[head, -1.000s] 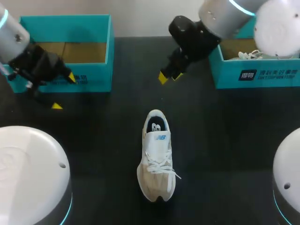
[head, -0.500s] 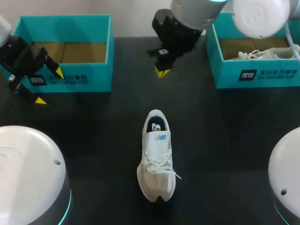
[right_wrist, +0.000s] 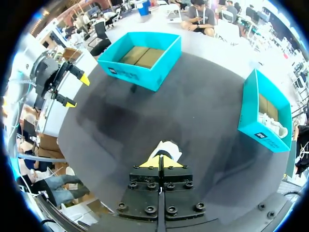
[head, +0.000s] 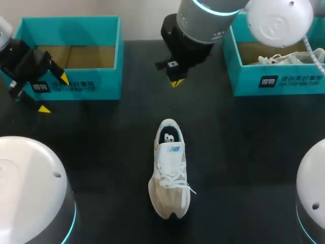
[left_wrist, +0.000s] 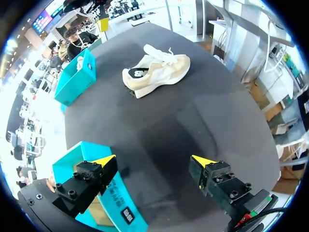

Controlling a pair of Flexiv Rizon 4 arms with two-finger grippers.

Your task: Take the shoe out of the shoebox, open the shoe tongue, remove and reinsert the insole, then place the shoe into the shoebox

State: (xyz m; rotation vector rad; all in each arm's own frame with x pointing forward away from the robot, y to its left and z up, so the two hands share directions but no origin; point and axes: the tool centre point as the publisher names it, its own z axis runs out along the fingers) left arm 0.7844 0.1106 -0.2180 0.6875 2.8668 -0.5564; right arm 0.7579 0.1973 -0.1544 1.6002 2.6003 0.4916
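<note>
A white and beige lace-up sneaker (head: 170, 173) lies alone on the middle of the black table (head: 244, 142), out of either box. It stands upright on its sole, with the toe toward the robot's side and the heel opening, which shows a dark insole, toward the far edge. Its white laces are loose and spill to one side. At the far left of the table stands an open teal cardboard shoebox (head: 96, 84) with a bare brown floor. At the far right stands a second open teal shoebox (head: 274, 79), with another white shoe (head: 284, 58) lying inside. The left gripper (head: 54, 93) is at the front wall of the left box near its outer corner, well apart from the sneaker. Its yellow-tipped fingers are spread wide with nothing between them. In the left wrist view the left gripper (left_wrist: 153, 160) has one finger over the corner of the near teal box (left_wrist: 113, 203) and the other over bare table, with the sneaker (left_wrist: 157, 72) far ahead. The right gripper (head: 176, 82) hangs over the table between the two boxes, just beyond the sneaker's heel. Its two yellow tips are pressed together and hold nothing. In the right wrist view the right gripper (right_wrist: 159, 162) shows the same closed tips as one yellow wedge, with the heel of the sneaker (right_wrist: 167, 149) peeking out just ahead of it.
</note>
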